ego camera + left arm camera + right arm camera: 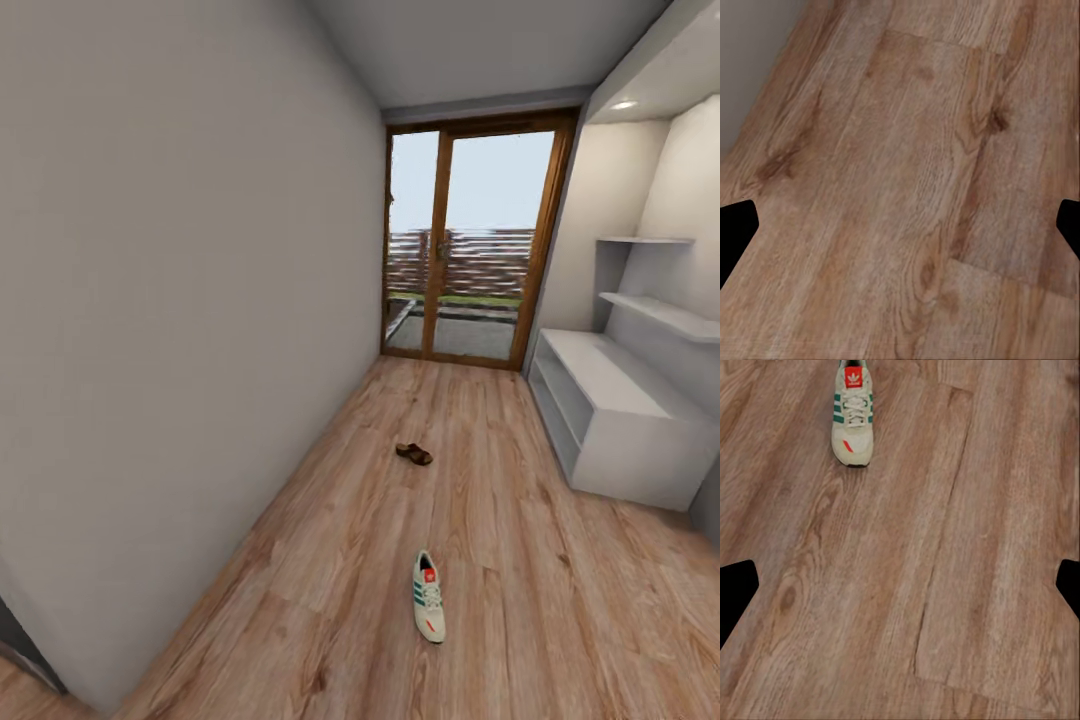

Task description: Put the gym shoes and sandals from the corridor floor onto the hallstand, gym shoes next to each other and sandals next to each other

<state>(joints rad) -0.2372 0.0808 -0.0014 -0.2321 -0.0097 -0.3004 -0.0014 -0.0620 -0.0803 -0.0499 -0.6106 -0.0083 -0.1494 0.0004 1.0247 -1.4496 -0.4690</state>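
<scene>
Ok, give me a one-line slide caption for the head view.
Corridor with one gym shoe and one sandal lying apart on the wood floor, the empty hallstand at right.

Wood-framed glass door (470, 235) at the corridor's far end (slatted fence (460, 262) beyond), plain grey wall (180, 300) alongside.

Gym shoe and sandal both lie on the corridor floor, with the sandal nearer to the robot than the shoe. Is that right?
Not quite. Both do lie on the corridor floor, but the order is reversed: in the head view the gym shoe is nearer to the robot, and the sandal lies farther down the corridor, toward the glass door.
</scene>
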